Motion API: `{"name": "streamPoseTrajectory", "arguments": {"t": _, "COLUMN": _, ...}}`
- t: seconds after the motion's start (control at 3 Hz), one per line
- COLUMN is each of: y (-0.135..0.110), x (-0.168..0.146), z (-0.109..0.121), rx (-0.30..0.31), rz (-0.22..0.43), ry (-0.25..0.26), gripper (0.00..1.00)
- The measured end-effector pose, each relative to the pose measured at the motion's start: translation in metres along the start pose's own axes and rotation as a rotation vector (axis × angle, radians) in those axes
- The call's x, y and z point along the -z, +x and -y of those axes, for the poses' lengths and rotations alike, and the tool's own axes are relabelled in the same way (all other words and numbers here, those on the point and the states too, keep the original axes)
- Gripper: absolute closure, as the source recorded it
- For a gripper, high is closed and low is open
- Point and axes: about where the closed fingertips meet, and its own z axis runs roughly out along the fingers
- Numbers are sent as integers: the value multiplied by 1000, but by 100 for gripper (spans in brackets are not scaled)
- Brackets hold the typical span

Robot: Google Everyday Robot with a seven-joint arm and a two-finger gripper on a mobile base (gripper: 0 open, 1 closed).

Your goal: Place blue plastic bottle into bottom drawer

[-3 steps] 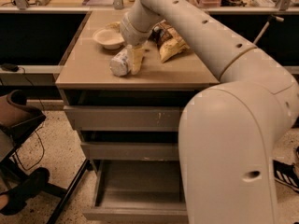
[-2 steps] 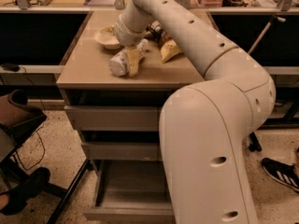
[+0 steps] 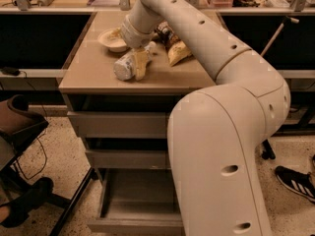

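My claw (image 3: 140,64) still down at blue plastic bottle (image 3: 123,69). Bottle unmoved on bench (image 3: 88,70), but my elbow swung nearer. Grip: cannot tell (not lifted yet). Bottom drawer (image 3: 140,200) open, waiting.

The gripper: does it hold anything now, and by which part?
The gripper sits over the blue plastic bottle near its middle, and the bottle lies on the cabinet top. Whether it truly grips cannot be told.
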Motion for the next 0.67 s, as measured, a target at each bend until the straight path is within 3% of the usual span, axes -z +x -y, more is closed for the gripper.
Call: {"name": "streamPoseTrajectory", "arguments": {"t": 0.67, "y": 0, "x": 0, "z": 0, "rx": 0, "rz": 0, "ry": 0, "gripper": 65}}
